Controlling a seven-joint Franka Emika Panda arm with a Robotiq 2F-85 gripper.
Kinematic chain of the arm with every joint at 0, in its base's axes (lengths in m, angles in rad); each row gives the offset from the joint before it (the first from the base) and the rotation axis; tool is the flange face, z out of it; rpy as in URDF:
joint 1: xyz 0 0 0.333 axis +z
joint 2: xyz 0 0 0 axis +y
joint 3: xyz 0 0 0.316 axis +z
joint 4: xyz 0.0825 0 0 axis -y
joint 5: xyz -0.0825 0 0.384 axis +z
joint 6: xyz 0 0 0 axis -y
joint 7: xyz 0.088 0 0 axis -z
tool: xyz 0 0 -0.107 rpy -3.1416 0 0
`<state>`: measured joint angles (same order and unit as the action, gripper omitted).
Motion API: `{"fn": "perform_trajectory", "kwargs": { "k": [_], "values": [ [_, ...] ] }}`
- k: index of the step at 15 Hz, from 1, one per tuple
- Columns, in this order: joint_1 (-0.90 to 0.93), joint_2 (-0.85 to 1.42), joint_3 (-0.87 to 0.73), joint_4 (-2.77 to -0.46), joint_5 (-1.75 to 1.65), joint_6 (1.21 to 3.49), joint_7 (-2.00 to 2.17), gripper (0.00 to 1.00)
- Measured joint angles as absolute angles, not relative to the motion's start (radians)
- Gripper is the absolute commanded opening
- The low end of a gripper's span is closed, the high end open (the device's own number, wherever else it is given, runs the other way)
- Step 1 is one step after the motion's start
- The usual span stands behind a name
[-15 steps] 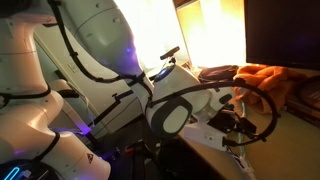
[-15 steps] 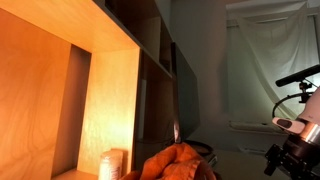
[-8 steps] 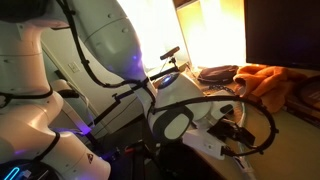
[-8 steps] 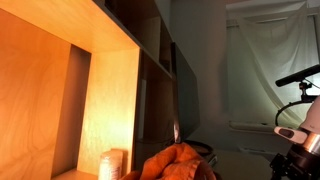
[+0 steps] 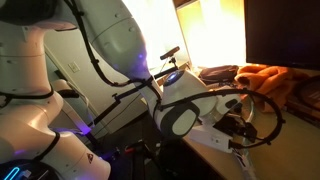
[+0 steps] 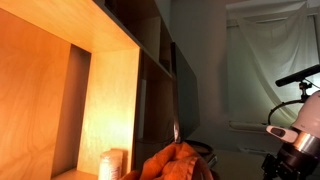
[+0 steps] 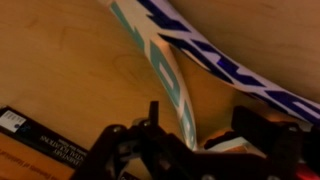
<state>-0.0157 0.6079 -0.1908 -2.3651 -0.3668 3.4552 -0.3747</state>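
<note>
In the wrist view my gripper (image 7: 203, 120) hangs low over a wooden tabletop (image 7: 60, 60). Its two dark fingers (image 7: 152, 125) stand apart on either side of a white strap with a teal pattern (image 7: 150, 55). That strap curves down between the jaws, and a second white band with blue print (image 7: 230, 65) runs across the upper right. The jaws do not press on the strap. In the first exterior view the gripper (image 5: 240, 125) (image 6: 293, 152) sits close to the table surface, and the white arm (image 5: 110, 45) bends over it.
An orange cloth (image 5: 265, 75) (image 6: 180, 162) lies heaped on the table beyond the gripper. A black flat item with a white label (image 7: 40, 135) lies at the lower left of the wrist view. A wooden shelf unit (image 6: 90, 90) holds a pale bottle (image 6: 113, 164). A black cable (image 5: 265, 105) loops around the wrist.
The arm has shifted forward and sunk slightly toward the table. The jaws look a little narrower than before.
</note>
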Motion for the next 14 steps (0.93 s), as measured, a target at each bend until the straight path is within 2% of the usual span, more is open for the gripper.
{"fn": "perform_trajectory", "kwargs": {
  "k": [4, 5, 6, 7, 14],
  "values": [
    [0.000, 0.626, -0.190, -2.322, -0.368, 3.441, -0.393, 0.12],
    [0.002, 0.631, -0.189, -2.312, -0.368, 3.441, -0.394, 0.06],
    [0.003, 0.636, -0.188, -2.303, -0.370, 3.441, -0.394, 0.06],
    [0.004, 0.640, -0.188, -2.297, -0.374, 3.441, -0.410, 0.11],
    [0.084, 0.647, -0.251, -2.288, -0.375, 3.441, -0.514, 0.10]
  ]
}}
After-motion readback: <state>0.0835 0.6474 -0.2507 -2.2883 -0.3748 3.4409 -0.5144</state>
